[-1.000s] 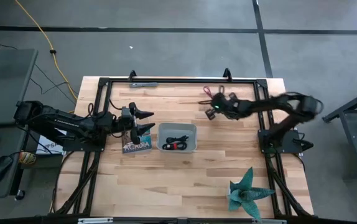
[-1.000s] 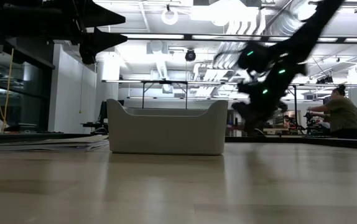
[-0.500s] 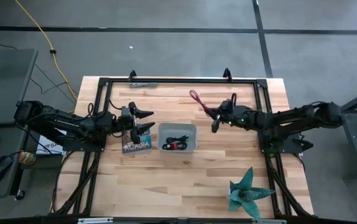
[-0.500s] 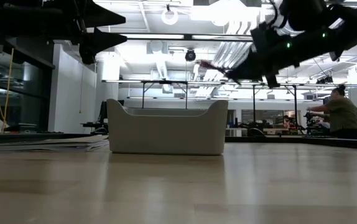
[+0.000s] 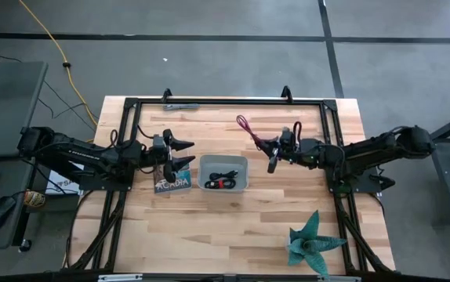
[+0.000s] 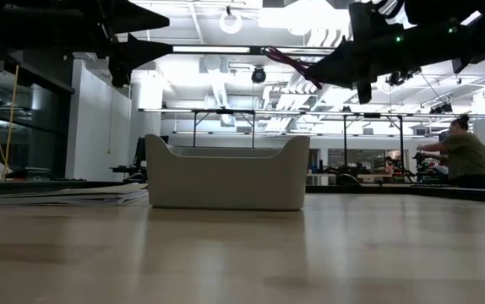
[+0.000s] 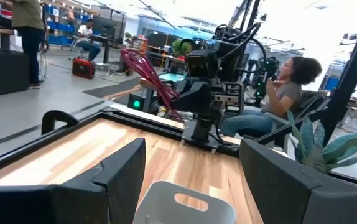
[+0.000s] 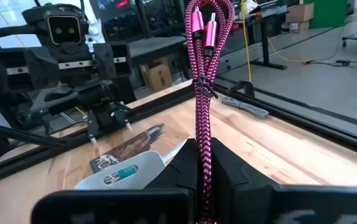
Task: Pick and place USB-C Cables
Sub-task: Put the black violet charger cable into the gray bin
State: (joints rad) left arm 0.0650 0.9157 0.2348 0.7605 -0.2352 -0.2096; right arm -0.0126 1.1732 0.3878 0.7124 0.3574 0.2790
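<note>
My right gripper (image 5: 270, 147) hangs in the air over the table to the right of the grey tray (image 5: 243, 185) and is shut on the purple USB-C cable (image 5: 248, 128), a tied bundle. In the low view the purple cable (image 6: 289, 59) sits high above the tray (image 6: 226, 173). A black cable and a black-and-red cable (image 5: 223, 178) lie inside the tray. My left gripper (image 5: 187, 152) hovers open left of the tray, over a printed card (image 5: 172, 185). The grey cable lies at the table's far edge. My right gripper (image 8: 204, 180) pinches the purple bundle between its two fingers, at the looped end (image 8: 203, 146) away from the plugs. The fingers lie roughly level, coming from the table's right. The bundle is lifted clear and sticks out beyond the fingertips, its two plugs (image 8: 203, 28) at the free end.
A teal plant-like figure (image 5: 313, 241) stands near the table's near right. The grey cable (image 5: 179, 106) lies at the far edge. Black frame rails (image 5: 225, 101) border the table. People sit in the room behind (image 6: 462, 152).
My right gripper has taken the purple cable up off the table near the far edge and raised it clear. The arm has stretched out level, and the gripper has shifted slightly toward the tray. The bundle now points up and away from the fingers.
</note>
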